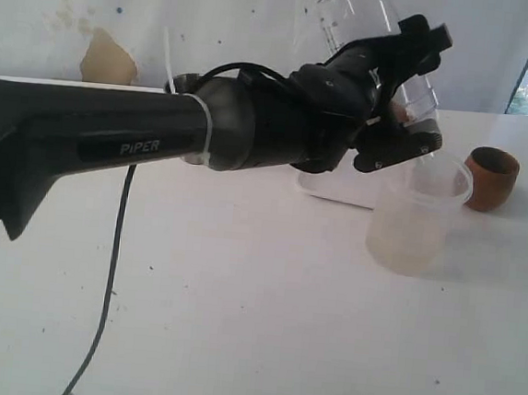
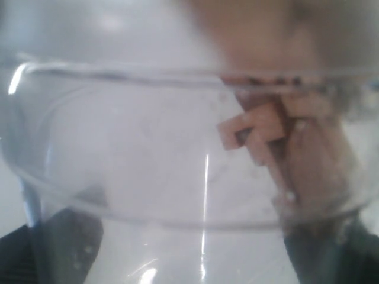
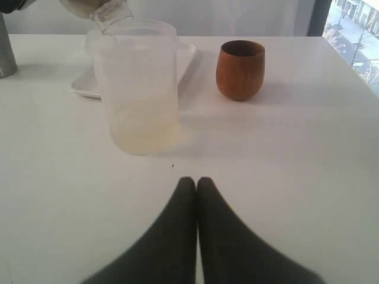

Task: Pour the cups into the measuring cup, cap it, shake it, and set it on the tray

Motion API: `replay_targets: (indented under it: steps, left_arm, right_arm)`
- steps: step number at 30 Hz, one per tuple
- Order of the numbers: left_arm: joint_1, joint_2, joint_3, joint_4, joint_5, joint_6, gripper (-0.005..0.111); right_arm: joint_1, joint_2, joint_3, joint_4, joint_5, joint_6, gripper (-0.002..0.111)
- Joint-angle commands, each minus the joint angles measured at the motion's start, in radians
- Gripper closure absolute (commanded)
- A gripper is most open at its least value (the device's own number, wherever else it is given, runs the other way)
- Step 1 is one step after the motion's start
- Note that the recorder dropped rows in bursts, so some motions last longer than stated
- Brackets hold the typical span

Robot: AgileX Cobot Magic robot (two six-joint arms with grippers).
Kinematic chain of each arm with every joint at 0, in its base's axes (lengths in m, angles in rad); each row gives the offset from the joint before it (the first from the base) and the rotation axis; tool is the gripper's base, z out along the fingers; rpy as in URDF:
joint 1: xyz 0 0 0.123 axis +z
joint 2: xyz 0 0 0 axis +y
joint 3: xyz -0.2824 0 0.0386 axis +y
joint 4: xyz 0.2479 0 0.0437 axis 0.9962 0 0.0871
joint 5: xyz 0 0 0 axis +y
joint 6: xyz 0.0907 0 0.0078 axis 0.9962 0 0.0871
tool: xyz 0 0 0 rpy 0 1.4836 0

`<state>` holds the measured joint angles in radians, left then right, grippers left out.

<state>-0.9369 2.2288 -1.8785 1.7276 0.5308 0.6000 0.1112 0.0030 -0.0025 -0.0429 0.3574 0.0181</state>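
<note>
My left gripper (image 1: 410, 95) is shut on a cup (image 1: 349, 20), a clear cylinder with black marks. It is held tilted, mouth down over the frosted plastic container (image 1: 420, 216). In the left wrist view the clear wall of the held cup (image 2: 148, 165) fills the frame, with brown pieces behind it. The wooden cup (image 3: 240, 69) stands upright to the right of the container, and the steel tumbler (image 3: 5, 53) shows at the frame's edge. The white tray (image 3: 83, 86) lies behind the container. My right gripper (image 3: 196, 180) is shut on nothing, well above the table in front of the container.
The frosted container (image 3: 139, 89) holds a little pale liquid at its bottom. A black cable (image 1: 109, 276) trails over the white table at the left. The left arm (image 1: 139, 140) spans the upper left of the exterior view.
</note>
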Motion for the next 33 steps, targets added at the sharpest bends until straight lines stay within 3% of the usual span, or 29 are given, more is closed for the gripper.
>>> replay_targets:
  steps: [1, 33]
  left_arm:
    - [-0.004, -0.022, -0.009, 0.017, 0.018, -0.004, 0.107]
    - [-0.03, -0.022, -0.009, 0.017, 0.03, 0.015, 0.107]
  right_arm:
    - [-0.002, -0.003, 0.003, -0.006, -0.009, 0.004, 0.108]
    - [-0.002, -0.003, 0.003, -0.006, -0.009, 0.004, 0.108]
